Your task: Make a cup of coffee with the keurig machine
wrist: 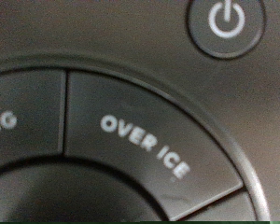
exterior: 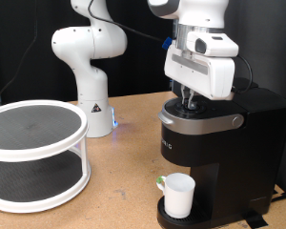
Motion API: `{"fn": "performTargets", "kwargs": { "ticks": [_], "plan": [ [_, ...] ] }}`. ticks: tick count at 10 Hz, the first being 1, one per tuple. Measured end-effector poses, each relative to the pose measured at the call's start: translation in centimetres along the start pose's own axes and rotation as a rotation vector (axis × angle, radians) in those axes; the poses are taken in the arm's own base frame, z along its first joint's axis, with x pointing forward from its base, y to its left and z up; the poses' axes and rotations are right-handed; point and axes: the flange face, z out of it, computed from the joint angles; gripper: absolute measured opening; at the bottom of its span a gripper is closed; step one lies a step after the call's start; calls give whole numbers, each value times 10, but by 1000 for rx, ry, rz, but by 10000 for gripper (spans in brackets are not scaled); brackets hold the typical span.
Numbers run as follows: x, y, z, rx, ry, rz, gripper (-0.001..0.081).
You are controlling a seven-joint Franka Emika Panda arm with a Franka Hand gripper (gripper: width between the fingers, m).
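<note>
The black keurig machine (exterior: 219,153) stands at the exterior view's right on a wooden table. The white cup (exterior: 178,194) sits on the machine's round drip base under the spout, handle towards the exterior view's left. My gripper (exterior: 189,99) hangs straight down onto the machine's top, its fingers at the button panel. The wrist view is filled by that panel at very close range: a button marked OVER ICE (wrist: 145,147) and a round power button (wrist: 226,21). The fingers do not show in the wrist view.
A white two-tier round rack (exterior: 33,153) with dark mesh shelves stands at the exterior view's left. My own white robot arm's base (exterior: 91,76) stands behind on the table. Black curtain backs the scene.
</note>
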Motion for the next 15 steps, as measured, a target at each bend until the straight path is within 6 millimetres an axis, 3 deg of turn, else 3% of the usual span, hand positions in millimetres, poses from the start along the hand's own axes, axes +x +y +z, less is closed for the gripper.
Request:
{"fn": "performTargets", "kwargs": {
  "ticks": [9, 15],
  "plan": [
    [-10, 10, 1, 115, 103, 28, 4],
    [-13, 4, -8, 168, 161, 78, 4]
  ]
}}
